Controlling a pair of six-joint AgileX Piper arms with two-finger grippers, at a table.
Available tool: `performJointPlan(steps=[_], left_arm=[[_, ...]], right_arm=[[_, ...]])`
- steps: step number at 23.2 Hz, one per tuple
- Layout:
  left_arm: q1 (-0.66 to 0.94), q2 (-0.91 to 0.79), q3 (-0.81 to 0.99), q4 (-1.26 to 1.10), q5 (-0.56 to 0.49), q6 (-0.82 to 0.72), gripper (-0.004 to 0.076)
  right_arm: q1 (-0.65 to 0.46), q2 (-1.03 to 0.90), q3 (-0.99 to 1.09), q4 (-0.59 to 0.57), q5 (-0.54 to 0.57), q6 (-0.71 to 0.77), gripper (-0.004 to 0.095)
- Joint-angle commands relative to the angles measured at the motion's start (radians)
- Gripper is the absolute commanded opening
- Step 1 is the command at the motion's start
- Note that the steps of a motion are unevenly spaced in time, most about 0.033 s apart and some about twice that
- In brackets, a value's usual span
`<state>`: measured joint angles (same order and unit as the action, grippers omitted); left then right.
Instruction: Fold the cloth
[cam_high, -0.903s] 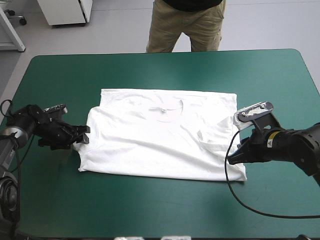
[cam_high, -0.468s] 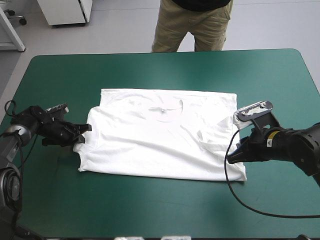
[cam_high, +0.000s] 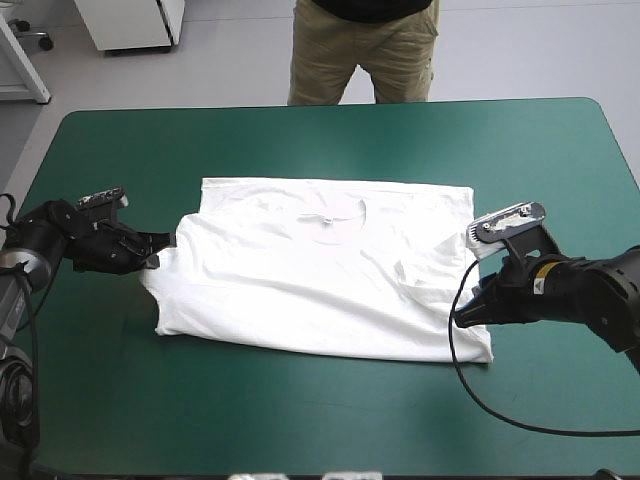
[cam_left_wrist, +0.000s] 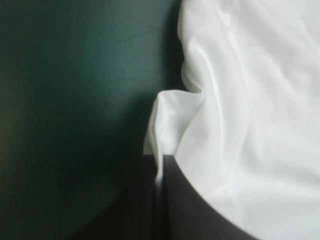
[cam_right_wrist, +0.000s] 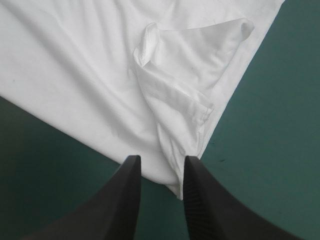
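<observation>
The table (cam_high: 330, 430) has bare teal-green cover all round, widest toward 6 o'clock. The T-shirt (cam_high: 320, 270) lies spread flat at its centre. At the shirt's 9 o'clock edge the left gripper (cam_high: 155, 255) pinches a raised fold, plain only in the left wrist view. At 4 o'clock the right gripper (cam_high: 462, 318) hovers parted well above the corner hem, not touching it.

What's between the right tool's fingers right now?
Nothing; a corner of the T-shirt lies well below them, seen in the right wrist view; the right tool stands open.
</observation>
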<state>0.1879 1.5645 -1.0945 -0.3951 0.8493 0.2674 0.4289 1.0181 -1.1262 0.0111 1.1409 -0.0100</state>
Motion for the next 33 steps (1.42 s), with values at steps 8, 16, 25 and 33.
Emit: performJointPlan(steps=[8, 16, 25, 33], left_arm=[[-0.248, -0.045, -0.070, 0.047, 0.126, 0.013, -0.0009], [-0.462, 0.066, -0.070, 0.168, 0.114, -0.069, -0.0009], [-0.466, 0.023, -0.080, 0.179, 0.118, -0.043, 0.0318], [-0.466, -0.310, -0.104, 0.378, 0.236, -0.152, 0.0481]], right_arm=[[-0.002, -0.012, -0.024, 0.001, -0.012, -0.001, 0.0284], [-0.002, -0.012, -0.024, 0.043, -0.006, -0.001, 0.0284], [-0.002, -0.014, -0.026, 0.043, -0.006, -0.019, 0.0319], [-0.002, -0.102, -0.026, 0.048, 0.048, -0.010, 0.0432]])
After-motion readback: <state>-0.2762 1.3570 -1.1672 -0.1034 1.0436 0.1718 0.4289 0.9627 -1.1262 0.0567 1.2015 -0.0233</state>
